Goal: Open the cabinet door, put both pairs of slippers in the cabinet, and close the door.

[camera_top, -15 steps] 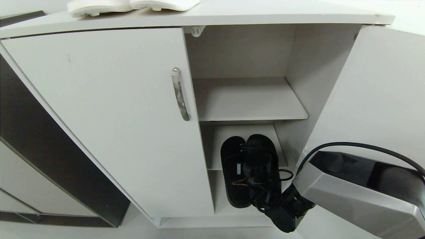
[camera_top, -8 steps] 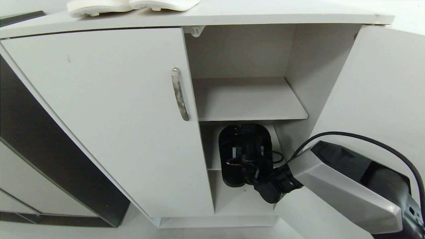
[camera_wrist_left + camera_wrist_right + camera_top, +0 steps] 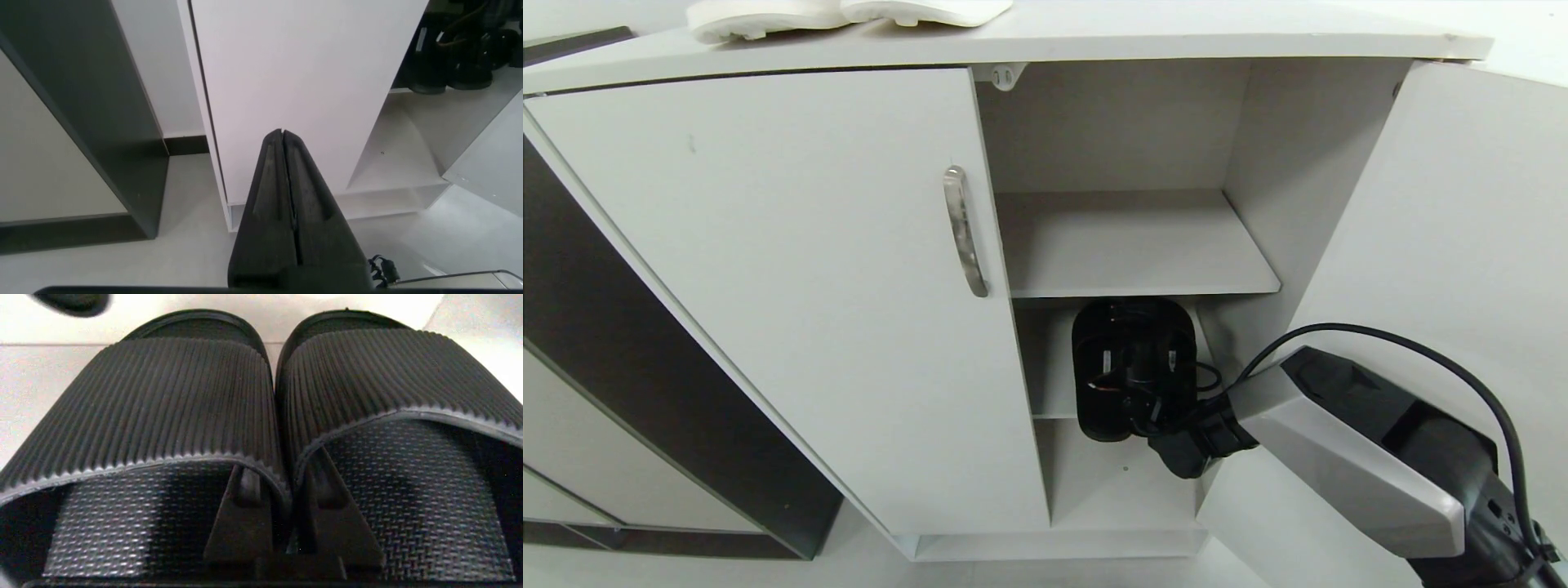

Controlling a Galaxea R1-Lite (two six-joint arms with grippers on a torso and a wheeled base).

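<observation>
Right claw (image 3: 282, 510) is pinched tight on the pair of black ribbed rubber slippers (image 3: 1094, 367), partway in over the white cabinet's (image 3: 1176, 37) lower shelf (image 3: 1052, 367). Left claw (image 3: 282, 140) is fully closed, holding nothing, facing the closed door (image 3: 768, 245). White foam slippers (image 3: 849, 12) lie on top.

A smooth pale grey floor (image 3: 686, 576) lies along the foot of the head view; on the robot's left stands a dark grey upright panel (image 3: 621, 367), a pale off-white panel (image 3: 572, 457) just beside it; behind, a white wall (image 3: 155, 73) meets the floor at a dark skirting strip (image 3: 186, 145); the light is soft and even.
</observation>
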